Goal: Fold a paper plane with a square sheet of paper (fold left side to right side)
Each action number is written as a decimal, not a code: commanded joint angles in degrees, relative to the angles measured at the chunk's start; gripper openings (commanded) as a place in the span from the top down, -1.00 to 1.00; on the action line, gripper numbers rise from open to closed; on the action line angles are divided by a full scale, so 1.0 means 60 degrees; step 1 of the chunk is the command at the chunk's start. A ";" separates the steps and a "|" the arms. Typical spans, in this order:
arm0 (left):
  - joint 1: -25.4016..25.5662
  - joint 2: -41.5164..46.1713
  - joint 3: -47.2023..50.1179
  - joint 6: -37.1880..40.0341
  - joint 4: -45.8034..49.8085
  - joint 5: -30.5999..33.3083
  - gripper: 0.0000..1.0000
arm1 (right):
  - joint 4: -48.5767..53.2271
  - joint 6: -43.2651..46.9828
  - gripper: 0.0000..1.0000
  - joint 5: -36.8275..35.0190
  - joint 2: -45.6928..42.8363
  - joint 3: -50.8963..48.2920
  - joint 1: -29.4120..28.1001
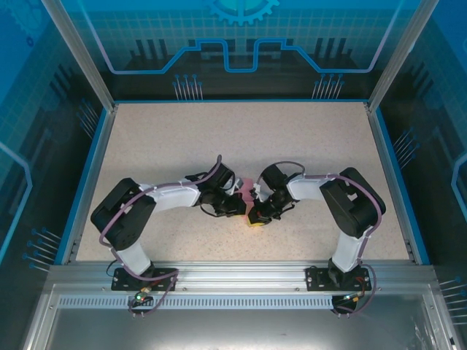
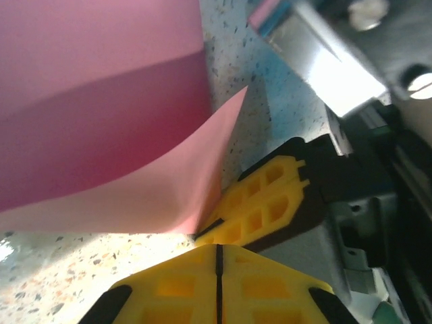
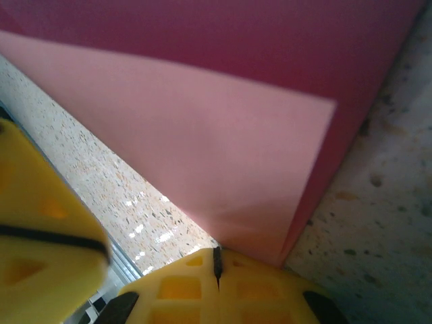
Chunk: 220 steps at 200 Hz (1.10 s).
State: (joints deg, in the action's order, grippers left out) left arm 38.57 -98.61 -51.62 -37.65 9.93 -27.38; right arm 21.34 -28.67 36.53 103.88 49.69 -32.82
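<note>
Pink-red, the square sheet of paper (image 1: 246,187) sits near the middle of the table (image 1: 182,138), a little toward its near edge, between your two wrists. Your right gripper (image 3: 217,252) has its yellow fingers pressed together on the sheet. A folded-over flap narrows down into the seam between them, and the paper rises off the table there. Your left gripper (image 2: 218,248) is closed too, its fingers meeting along a thin dark line. The lifted corner of the sheet curls down to a tip right at those fingertips, but you cannot tell whether any paper is caught between them. From the left wrist, the right gripper's fingers lie just beside your left fingertips, low over the table's speckled top.
</note>
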 commanded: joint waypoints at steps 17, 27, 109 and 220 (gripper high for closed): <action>0.0164 -0.0463 -0.0099 -0.0200 -0.0436 -0.0220 0.84 | 0.0646 0.0142 1.00 -0.1363 0.0583 -0.0426 0.0114; 0.0156 -0.0550 -0.0124 -0.0136 -0.0425 -0.0162 0.85 | 0.0689 0.0154 1.00 -0.1372 0.0594 -0.0397 0.0109; 0.0109 -0.1114 -0.0172 0.0616 0.0364 0.1474 0.95 | 0.1187 0.0338 1.00 -0.1700 0.0537 -0.0247 0.0108; -0.1755 -0.0799 -0.0480 0.2535 0.1904 0.2347 0.94 | 0.1650 0.0514 1.00 -0.1841 0.0577 -0.0244 0.0108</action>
State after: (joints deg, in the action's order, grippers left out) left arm 33.34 -103.55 -54.59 -28.14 15.22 -22.31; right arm 23.29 -26.35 35.86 104.16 50.57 -32.84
